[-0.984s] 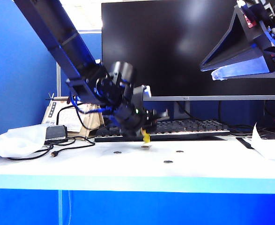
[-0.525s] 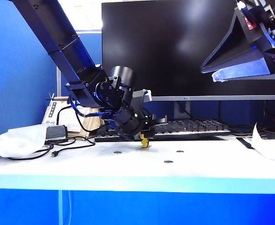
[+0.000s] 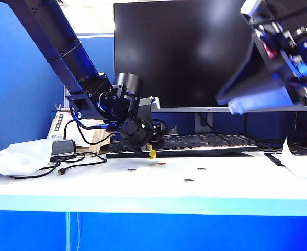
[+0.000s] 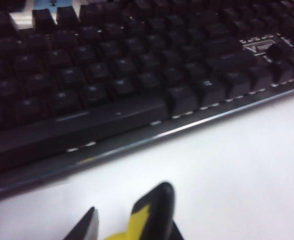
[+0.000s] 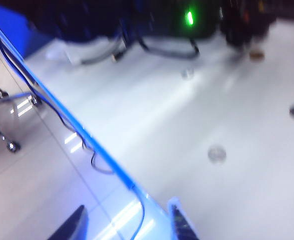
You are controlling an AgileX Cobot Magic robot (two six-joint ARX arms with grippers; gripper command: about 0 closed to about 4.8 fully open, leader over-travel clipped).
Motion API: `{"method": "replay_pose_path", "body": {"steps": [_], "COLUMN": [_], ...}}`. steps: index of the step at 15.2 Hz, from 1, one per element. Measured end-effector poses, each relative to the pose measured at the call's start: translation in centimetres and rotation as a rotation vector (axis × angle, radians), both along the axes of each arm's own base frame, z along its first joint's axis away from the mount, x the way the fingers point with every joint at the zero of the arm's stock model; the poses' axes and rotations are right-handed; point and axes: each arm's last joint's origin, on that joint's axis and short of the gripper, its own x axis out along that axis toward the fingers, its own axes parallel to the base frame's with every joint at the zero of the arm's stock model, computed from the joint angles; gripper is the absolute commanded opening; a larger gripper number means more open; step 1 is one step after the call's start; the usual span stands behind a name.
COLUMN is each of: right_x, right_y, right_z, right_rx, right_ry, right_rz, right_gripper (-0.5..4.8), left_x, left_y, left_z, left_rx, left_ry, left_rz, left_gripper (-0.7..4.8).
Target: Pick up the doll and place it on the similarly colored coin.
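Clearly, one yellow doll (image 3: 151, 153) is pinched in the left gripper (image 3: 152, 151), just above the table (image 3: 143, 188) beside the keyboard's (image 3: 205, 142) front edge. One copper coin (image 3: 161, 163) and three dark coins (image 3: 188, 180) lie nearer the table's front edge. The right gripper (image 5: 126, 222) hangs high, jaws part open, empty.

Doll (image 4: 131, 226) cut off by frame edge between left gripper (image 4: 124, 227) fingers; right gripper (image 5: 129, 225) blurred, fingertips only
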Motion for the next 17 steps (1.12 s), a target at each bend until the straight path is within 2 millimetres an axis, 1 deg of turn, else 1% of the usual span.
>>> {"method": "replay_pose_path", "body": {"steps": [3, 8, 10, 14, 15, 17], "right_x": [0.06, 0.06, 0.06, 0.02, 0.02, 0.02], "right_y": [0.03, 0.03, 0.03, 0.07, 0.07, 0.07], "right_z": [0.17, 0.17, 0.17, 0.18, 0.18, 0.18], "right_rx": [0.007, 0.014, 0.018, 0.025, 0.025, 0.025], "right_ry": [-0.018, -0.009, -0.006, -0.003, -0.003, -0.002], "right_rz": [0.000, -0.004, -0.001, 0.014, 0.014, 0.014], "right_gripper": [2.13, 2.13, 2.13, 2.13, 2.13, 2.13], "left_x": [-0.18, -0.33, -0.53, -0.55, -0.58, -0.63], "left_y": [-0.33, -0.23, -0.61, -0.66, -0.70, -0.80], "left_z": [0.01, -0.47, -0.43, -0.41, -0.45, -0.52], "left_rx": [-0.001, 0.015, 0.013, 0.005, 0.004, 0.005], "left_ry": [0.001, 0.050, 0.047, 0.049, 0.050, 0.052], "left_rz": [-0.011, -0.020, -0.030, -0.049, -0.053, -0.056], "left_gripper": [-0.05, -0.06, -0.05, -0.05, 0.10, 1.30]}}
